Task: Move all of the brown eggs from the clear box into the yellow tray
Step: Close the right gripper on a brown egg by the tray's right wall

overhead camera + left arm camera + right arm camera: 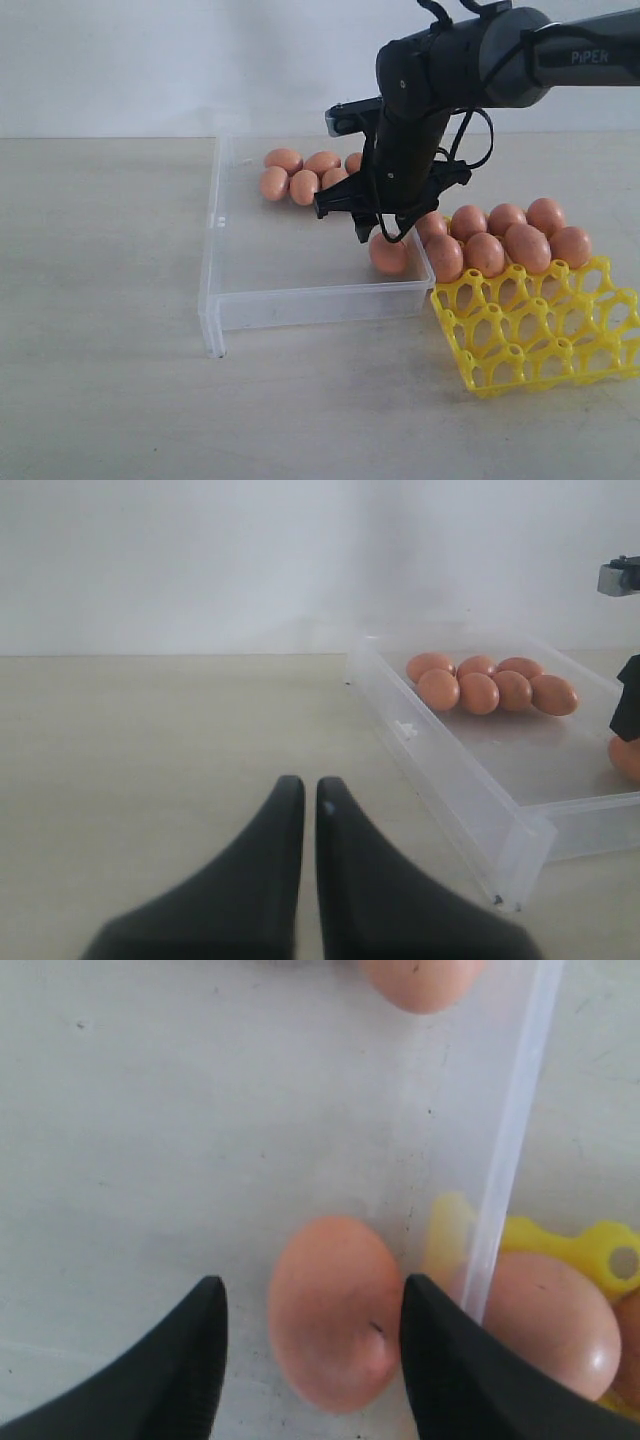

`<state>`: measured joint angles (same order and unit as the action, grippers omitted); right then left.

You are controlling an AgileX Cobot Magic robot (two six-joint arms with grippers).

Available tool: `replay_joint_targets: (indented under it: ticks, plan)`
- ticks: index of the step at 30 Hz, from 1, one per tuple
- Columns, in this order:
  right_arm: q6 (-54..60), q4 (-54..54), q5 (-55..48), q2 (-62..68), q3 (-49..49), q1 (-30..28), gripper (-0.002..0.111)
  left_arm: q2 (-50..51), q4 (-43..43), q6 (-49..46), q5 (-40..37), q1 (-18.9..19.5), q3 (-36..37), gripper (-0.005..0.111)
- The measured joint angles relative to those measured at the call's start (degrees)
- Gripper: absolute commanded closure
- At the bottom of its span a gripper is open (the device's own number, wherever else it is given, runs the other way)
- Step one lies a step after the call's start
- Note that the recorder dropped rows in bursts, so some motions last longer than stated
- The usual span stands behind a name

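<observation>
My right gripper (385, 232) reaches down into the clear box (300, 305), open, with its fingers on either side of one brown egg (388, 255) lying on the box floor by the wall nearest the tray. In the right wrist view that egg (335, 1310) sits between the jaws of the right gripper (313, 1285); one finger is at its side, the other stands off with a gap. Several more brown eggs (305, 175) cluster at the box's far end. The yellow tray (530, 330) right of the box holds several eggs (505, 240) in its back rows. My left gripper (305, 785) is shut and empty over bare table.
The box's thin clear wall (510, 1140) runs close beside the egg, with the tray's edge (600, 1245) and a seated egg (550, 1320) just beyond it. The tray's front cells are unfilled. A pale wall stands behind the table.
</observation>
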<state>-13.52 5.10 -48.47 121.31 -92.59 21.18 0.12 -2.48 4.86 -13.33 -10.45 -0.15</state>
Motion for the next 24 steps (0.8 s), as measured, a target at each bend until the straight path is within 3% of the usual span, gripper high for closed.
replay_joint_targets:
  ticks: [14,16,19,24]
  plan:
    - [-0.1,-0.12,-0.62,4.17,-0.1,0.09,0.064,0.0,0.0,0.0,0.0,0.0,0.0,0.103]
    - [-0.15,-0.24,-0.31,4.55,-0.1,0.09,0.076,0.0,0.0,0.0,0.0,0.0,0.0,0.103]
    - [-0.15,-0.31,-0.17,4.57,-0.1,0.09,0.108,0.0,0.0,0.0,0.0,0.0,0.0,0.103]
    - [-0.05,-0.31,-0.04,4.57,-0.1,0.09,0.109,0.0,0.0,0.0,0.0,0.0,0.0,0.103]
